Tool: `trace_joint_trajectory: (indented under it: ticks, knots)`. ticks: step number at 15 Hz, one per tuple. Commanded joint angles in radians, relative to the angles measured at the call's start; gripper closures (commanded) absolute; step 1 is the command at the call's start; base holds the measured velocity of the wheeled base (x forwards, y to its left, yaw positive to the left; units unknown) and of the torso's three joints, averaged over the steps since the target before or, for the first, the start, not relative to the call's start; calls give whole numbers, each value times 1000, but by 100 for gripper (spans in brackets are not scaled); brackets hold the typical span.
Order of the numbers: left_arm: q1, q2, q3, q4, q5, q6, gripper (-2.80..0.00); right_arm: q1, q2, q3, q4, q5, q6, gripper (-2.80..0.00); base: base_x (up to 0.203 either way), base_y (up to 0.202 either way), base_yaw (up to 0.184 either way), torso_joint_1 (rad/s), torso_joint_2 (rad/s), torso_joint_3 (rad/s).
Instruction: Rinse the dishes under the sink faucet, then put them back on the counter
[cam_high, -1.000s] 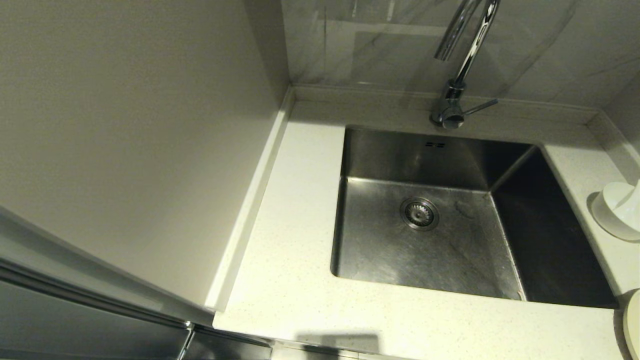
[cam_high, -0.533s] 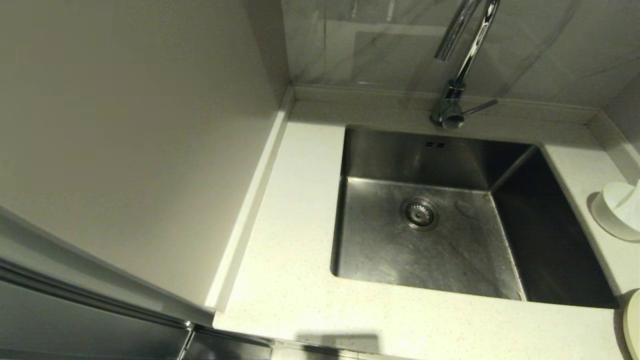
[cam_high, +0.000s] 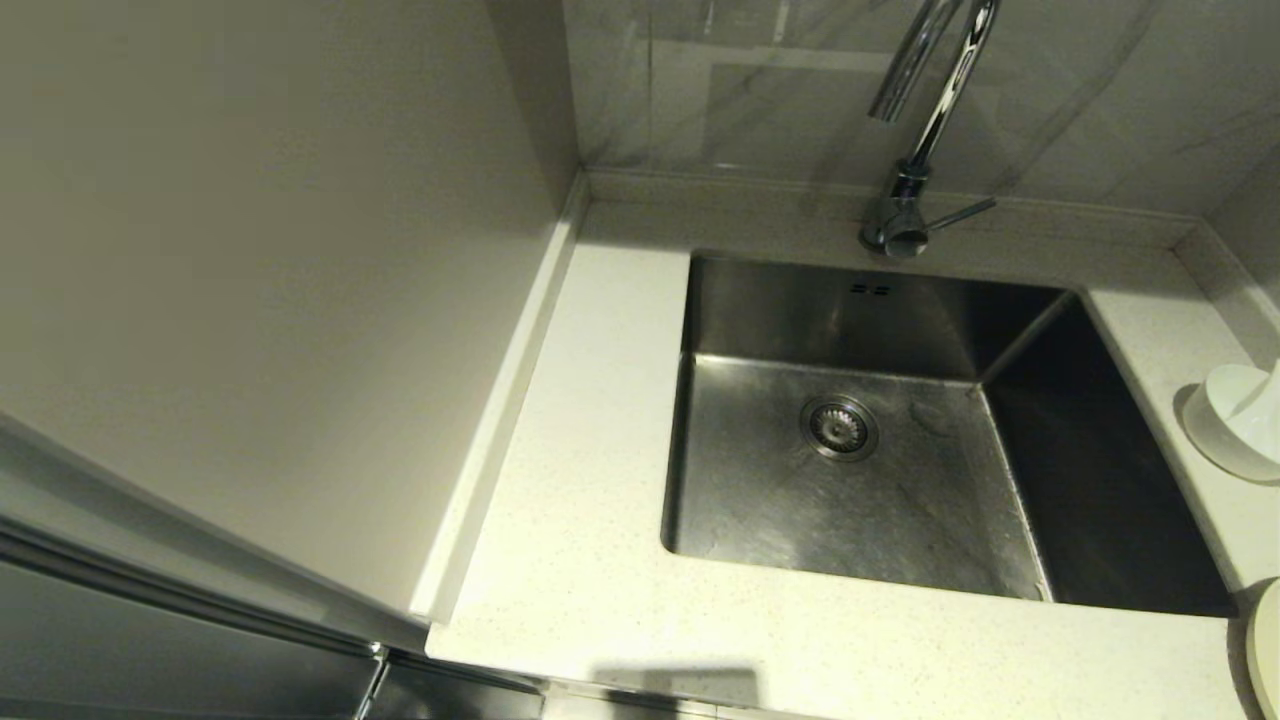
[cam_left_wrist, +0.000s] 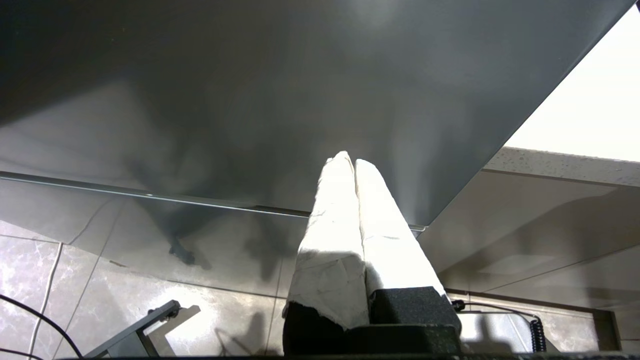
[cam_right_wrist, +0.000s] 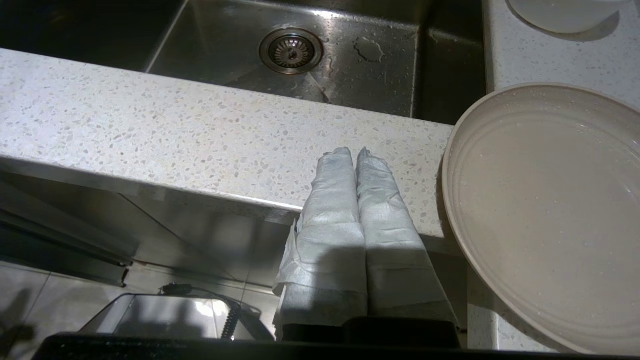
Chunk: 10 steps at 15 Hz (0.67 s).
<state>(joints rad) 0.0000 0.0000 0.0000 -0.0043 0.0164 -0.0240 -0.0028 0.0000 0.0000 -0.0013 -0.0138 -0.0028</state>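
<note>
Dishes are seen along the right side of the tabletop (cam_high: 580, 560): the bowl (cam_high: 1235, 418) sits right of the sink (cam_high: 860, 500), partly cut off by the edge of the head view, with what may be the spoon leaning in it, though too little shows for that to be told, and the plate (cam_right_wrist: 545, 215) lies nearer, at the front right corner. Both arms are held in front of the cabinet, above the level of the tabletop. The right gripper (cam_right_wrist: 356, 152) is shown with its wrapped jaws pressed together and nothing held, pointing down and forward at the front edge; the plate lies just to its right and a little beyond, flat and rim-up, and being round it has no long axis to line up with. The left gripper (cam_left_wrist: 350, 161) is likewise closed and empty, set before the dark cabinet front well away from all the dishes. The right arm is judged much the nearer, so the first reach would likely be its own, rising and swinging rightward with the jaws opened first. The faucet (cam_high: 915, 150) stands behind the sink, its spout curving over the basin and its lever pointing right; no water is seen running.
</note>
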Motion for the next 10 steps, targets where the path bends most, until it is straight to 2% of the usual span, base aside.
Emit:
trace_joint_trajectory:
  ticks: [1,10]
  knots:
    - [0,-3,0,0,0,-1,0,0,2,0,0,0,0,0,0,0,0,0,0,0]
    - [0,-3,0,0,0,-1,0,1,2,-1,0,0,0,0,0,0,0,0,0,0]
